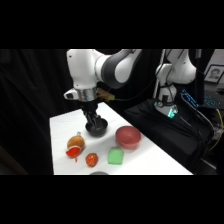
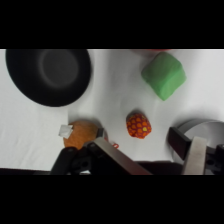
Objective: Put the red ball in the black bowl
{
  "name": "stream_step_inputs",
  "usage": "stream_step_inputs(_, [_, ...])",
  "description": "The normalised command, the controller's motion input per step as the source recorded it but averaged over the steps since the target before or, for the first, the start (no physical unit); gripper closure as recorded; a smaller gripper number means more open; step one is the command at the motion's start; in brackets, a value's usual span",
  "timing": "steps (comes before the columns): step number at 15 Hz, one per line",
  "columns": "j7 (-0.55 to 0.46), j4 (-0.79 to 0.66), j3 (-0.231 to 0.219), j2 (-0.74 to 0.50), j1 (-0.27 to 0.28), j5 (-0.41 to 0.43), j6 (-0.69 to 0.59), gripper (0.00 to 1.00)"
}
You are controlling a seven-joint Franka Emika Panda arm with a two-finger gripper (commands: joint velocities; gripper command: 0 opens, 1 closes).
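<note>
Here the arm reaches down from above, its hand [image 1: 94, 121] high over the table; the fingers look apart, holding nothing. The red ball [image 2: 138, 125] sits on the table [image 1: 150, 160], round, near the green block [image 2: 164, 75]

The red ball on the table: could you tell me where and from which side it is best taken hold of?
Grip the red ball across its widest middle, coming straight down from above. It is small and rounded, lying free on the white table, with bare space between it, the green block and the brown pear-shaped object.
</note>
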Motion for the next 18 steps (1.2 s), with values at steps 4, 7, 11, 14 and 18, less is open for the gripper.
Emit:
stream_step_inputs(4, [0.02,0.42,0.045,0.36,0.022,0.019,0.0,0.0])
stream_step_inputs(7, [0.01,0.4,0.038,0.37,0.008,0.055,0.02,0.0])
stream_step_inputs(11, [-0.07,0.32,0.063,0.3,-0.012,0.081,0.1,0.0])
stream_step_inputs(14, [-0.13,0.28,0.07,0.27,-0.026,0.083,0.1,0.0])
stream_step_inputs(18, [-0.16,0.29,0.06,0.27,-0.039,0.072,0.07,0.0])
